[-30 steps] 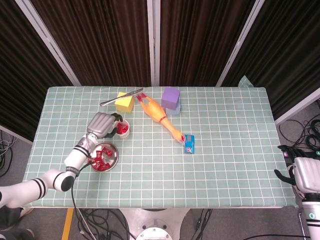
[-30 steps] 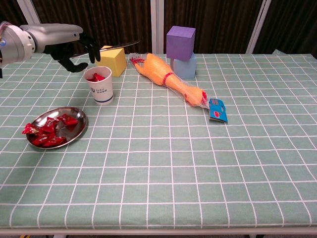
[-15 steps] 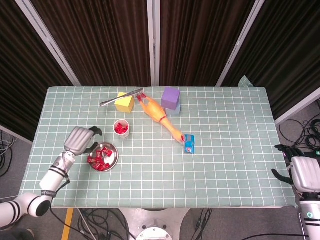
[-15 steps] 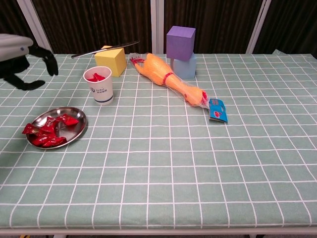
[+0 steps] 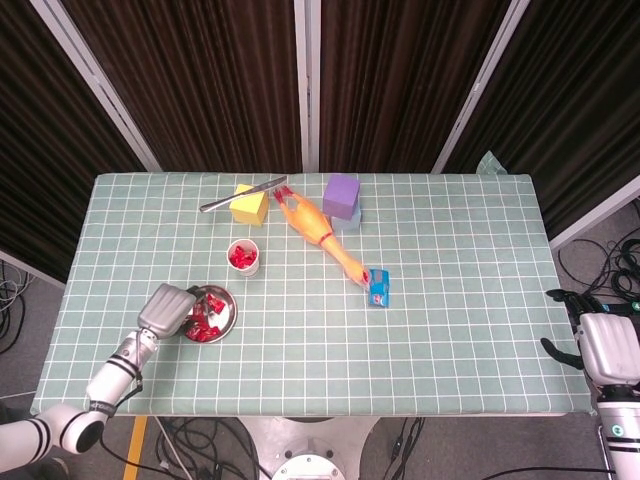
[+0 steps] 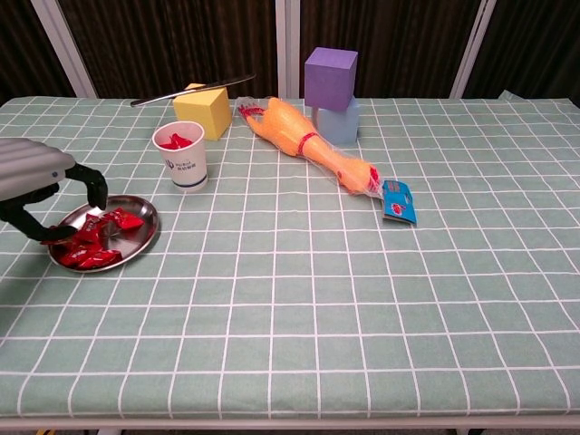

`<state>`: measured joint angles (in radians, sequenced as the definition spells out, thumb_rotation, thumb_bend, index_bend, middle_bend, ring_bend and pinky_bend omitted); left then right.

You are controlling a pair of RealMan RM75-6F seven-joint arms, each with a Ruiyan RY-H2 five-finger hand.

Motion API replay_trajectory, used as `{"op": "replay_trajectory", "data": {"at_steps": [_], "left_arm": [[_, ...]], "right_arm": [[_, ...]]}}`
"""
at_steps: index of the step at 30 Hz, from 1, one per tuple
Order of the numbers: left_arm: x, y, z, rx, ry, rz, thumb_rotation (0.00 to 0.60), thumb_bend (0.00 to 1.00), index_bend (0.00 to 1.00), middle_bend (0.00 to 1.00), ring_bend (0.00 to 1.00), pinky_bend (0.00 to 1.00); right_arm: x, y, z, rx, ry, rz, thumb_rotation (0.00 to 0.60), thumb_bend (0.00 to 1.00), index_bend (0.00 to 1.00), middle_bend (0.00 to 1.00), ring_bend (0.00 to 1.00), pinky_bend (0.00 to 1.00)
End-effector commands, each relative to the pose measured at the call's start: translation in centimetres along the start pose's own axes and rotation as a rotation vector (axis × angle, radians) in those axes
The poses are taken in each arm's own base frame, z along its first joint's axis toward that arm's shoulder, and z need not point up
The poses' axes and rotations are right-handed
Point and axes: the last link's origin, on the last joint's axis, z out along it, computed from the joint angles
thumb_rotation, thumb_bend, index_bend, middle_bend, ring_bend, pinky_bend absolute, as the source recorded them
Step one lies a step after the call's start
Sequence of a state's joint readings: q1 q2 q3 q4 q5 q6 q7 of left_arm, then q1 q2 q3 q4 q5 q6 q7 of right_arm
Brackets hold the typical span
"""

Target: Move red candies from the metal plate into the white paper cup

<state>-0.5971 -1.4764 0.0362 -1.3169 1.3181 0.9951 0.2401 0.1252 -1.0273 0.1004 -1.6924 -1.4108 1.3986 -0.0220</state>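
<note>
The metal plate (image 5: 232, 312) (image 6: 154, 225) lies near the table's front left and holds several red candies (image 5: 209, 318) (image 6: 98, 237). Behind and to its right stands the white paper cup (image 5: 243, 258) (image 6: 180, 159), upright, with red candies inside. My left hand (image 5: 168, 308) (image 6: 41, 181) hovers over the plate's left side, palm down, fingers (image 6: 94, 186) spread and curled toward the candies. Nothing shows in its grasp. My right hand (image 5: 603, 346) hangs off the table's right edge with fingers apart, holding nothing.
A yellow block (image 5: 248, 206) (image 6: 204, 111) with a metal knife (image 5: 241, 194) (image 6: 190, 89) on top sits behind the cup. A rubber chicken (image 5: 322, 236) (image 6: 306, 140), a purple block (image 5: 341, 194) (image 6: 330, 76) and a blue packet (image 5: 378, 288) (image 6: 399, 201) lie mid-table.
My left hand left the spot above the cup, swung out to the left, then came down over the plate's left side. The right hand has barely shifted.
</note>
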Motion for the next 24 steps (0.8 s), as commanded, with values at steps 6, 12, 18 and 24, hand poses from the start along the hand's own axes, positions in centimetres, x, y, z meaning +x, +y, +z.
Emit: {"op": "replay_trajectory", "data": {"at_steps": [6,12,18,24], "left_arm": [[-1.2,0.0,0.9,0.018,-0.028,0.075,0.600,0.35,0.45,0.47,0.90,1.00],[-1.3,0.2,1.4,0.015,-0.027,0.088,0.600,0.35,0.46,0.47,0.90,1.00],[-1.7,0.1,1.5,0.020,-0.022,0.094,0.600,0.35,0.53,0.52,0.91,1.00],[-2.0,0.1,1.5,0.013,-0.019,0.086,0.600,0.35,0.54,0.53,0.91,1.00]], "right_arm": [[0.0,0.2,0.0,-0.006,-0.002,-0.001,0.600,0.10,0.26,0.33,0.30,0.63],[-0.1,0.1,0.0,-0.006,-0.004,-0.001,0.600,0.10,0.26,0.33,0.30,0.63],[0.0,0.2,-0.1,-0.011,-0.002,-0.004,0.600,0.10,0.26,0.33,0.30,0.63],[0.0,0.1,-0.1,-0.010,-0.002,-0.003,0.600,0.10,0.26,0.33,0.30,0.63]]}}
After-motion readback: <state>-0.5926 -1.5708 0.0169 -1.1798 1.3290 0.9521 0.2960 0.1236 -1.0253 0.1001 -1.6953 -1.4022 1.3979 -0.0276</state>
